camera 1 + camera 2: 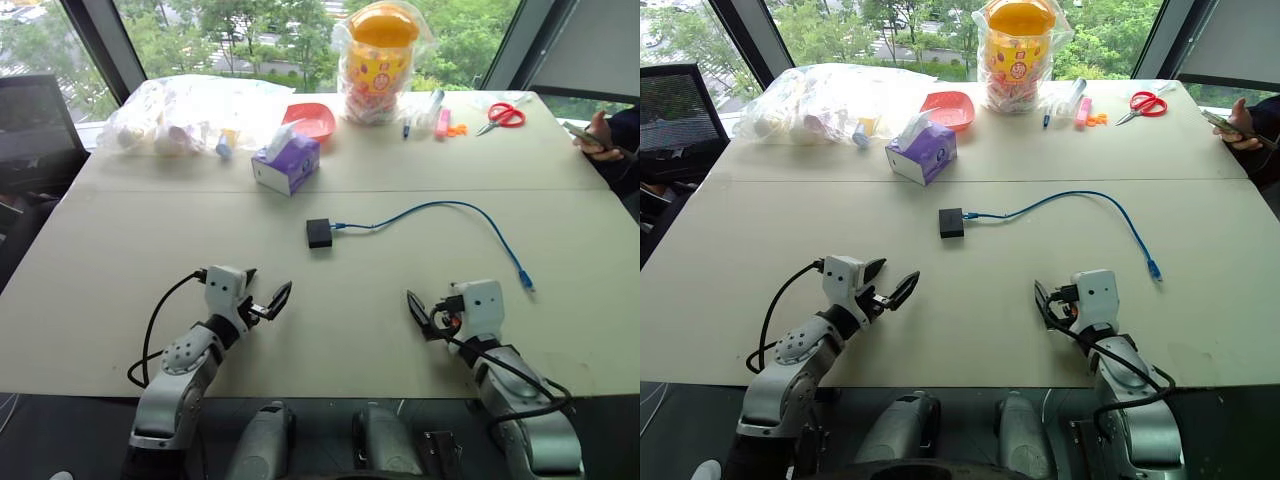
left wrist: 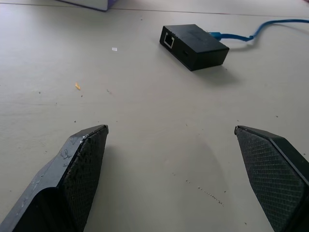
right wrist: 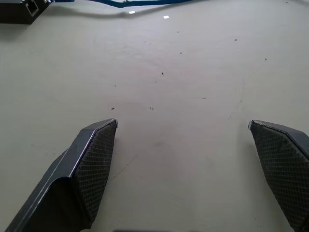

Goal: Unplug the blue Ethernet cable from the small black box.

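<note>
On the near table edge, the left gripper (image 1: 268, 301) hovers wide open and empty. Ahead, mid-table, the small black box (image 1: 319, 233) lies flat, its plugged side facing the robot's right. From there the blue cable (image 1: 450, 207) runs rightward along the table, arches, and ends loose near the right gripper (image 1: 428, 313), also wide open and empty. Best judged as a job for 2: left pins the box, right pinches the plug and pulls straight out along the cable's line.
</note>
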### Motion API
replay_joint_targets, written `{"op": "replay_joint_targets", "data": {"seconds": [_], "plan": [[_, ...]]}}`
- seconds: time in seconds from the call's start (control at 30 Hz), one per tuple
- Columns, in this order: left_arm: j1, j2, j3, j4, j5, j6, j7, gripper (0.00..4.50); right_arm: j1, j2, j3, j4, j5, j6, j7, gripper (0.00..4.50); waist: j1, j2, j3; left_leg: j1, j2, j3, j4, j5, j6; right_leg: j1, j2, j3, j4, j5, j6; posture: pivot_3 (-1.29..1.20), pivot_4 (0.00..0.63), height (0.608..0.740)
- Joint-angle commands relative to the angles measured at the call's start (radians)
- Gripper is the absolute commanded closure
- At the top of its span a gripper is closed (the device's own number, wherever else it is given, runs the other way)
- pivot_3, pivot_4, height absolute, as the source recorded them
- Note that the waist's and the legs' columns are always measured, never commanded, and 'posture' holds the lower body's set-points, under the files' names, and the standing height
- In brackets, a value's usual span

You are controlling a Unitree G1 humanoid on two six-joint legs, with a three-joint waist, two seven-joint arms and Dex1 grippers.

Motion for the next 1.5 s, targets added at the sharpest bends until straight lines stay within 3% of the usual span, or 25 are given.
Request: {"op": "replay_joint_targets", "data": {"seconds": [0.03, 0.3, 0.43, 0.5, 0.63, 0.83, 1.0, 1.23, 1.5], "plan": [[-0.01, 0.004, 0.007, -0.011, -0.015, 0.006, -0.009, 0.13, -0.012, -0.012, 0.007, -0.041, 0.016, 0.011, 0.017, 0.0, 0.001, 0.0, 0.0, 0.0, 0.0, 0.0, 0.0, 0.0, 0.0, 0.0, 0.0, 0.0, 0.0, 0.0, 0.0, 0.0, 0.15, 0.74], [-0.027, 0.014, 0.005, 0.0, -0.022, 0.016, -0.023, 0.13, -0.164, -0.121, -0.007, -0.033, 0.052, 0.143, 0.091, 0.0, 0.001, 0.0, 0.001, -0.001, 0.0, 0.0, 0.001, 0.0, 0.0, 0.0, 0.0, 0.0, 0.0, 0.0, 0.0, 0.0, 0.15, 0.74], [-0.048, 0.021, 0.003, 0.013, -0.025, 0.014, -0.041, 0.13, -0.495, -0.307, 0.034, 0.093, 0.137, 0.279, 0.301, 0.0, -0.01, 0.004, 0.006, -0.001, -0.001, 0.003, 0.002, 0.001, 0.002, 0.0, 0.001, 0.0, 0.0, 0.002, 0.0, 0.0, 0.15, 0.74], [-0.063, 0.041, -0.009, 0.027, -0.014, -0.007, -0.077, 0.13, -0.65, -0.382, 0.118, 0.221, 0.112, 0.283, 0.401, 0.0, -0.009, 0.003, 0.006, 0.0, -0.001, 0.002, 0.002, 0.002, 0.003, 0.0, 0.001, 0.0, 0.0, 0.003, 0.0, 0.0, 0.15, 0.74], [-0.093, 0.073, -0.005, 0.056, -0.017, -0.018, -0.125, 0.13, -0.893, -0.43, 0.279, 0.485, 0.054, 0.228, 0.578, 0.0, -0.011, 0.002, 0.007, -0.001, 0.0, 0.001, -0.001, 0.002, 0.003, -0.001, 0.002, -0.002, 0.0, 0.004, 0.0, 0.0, 0.15, 0.74], [-0.105, 0.09, 0.017, 0.068, -0.022, -0.025, -0.139, 0.13, -1.25, -0.315, 0.543, 1.005, -0.116, -0.01, 0.866, 0.0, -0.029, 0.002, 0.008, -0.004, -0.002, 0.005, 0.0, 0.001, 0.004, -0.004, -0.001, 0.0, -0.002, 0.005, 0.003, 0.0, 0.15, 0.74], [-0.09, 0.083, 0.026, 0.047, -0.017, -0.027, -0.116, 0.13, -1.437, -0.155, 0.584, 1.389, -0.208, -0.158, 0.944, 0.0, -0.024, 0.002, 0.008, -0.003, -0.001, 0.003, -0.002, 0.002, 0.003, -0.005, 0.0, 0.0, 0.0, 0.005, 0.003, 0.0, 0.15, 0.74], [-0.035, 0.102, 0.059, -0.01, -0.008, -0.037, -0.09, 0.13, -1.527, -0.017, 0.624, 1.678, -0.376, -0.379, 0.871, 0.0, -0.027, 0.002, 0.008, -0.005, -0.003, 0.004, -0.002, 0.003, 0.0, -0.008, -0.002, 0.0, 0.0, 0.005, 0.003, 0.0, 0.15, 0.74], [-0.008, 0.097, 0.065, -0.031, -0.006, -0.046, -0.063, 0.13, -1.566, 0.034, 0.599, 1.8, -0.473, -0.477, 0.784, 0.0, -0.029, 0.002, 0.008, -0.004, -0.002, 0.003, -0.004, 0.004, -0.001, -0.009, -0.001, 0.001, 0.003, 0.007, 0.0, 0.0, 0.15, 0.74]]}}
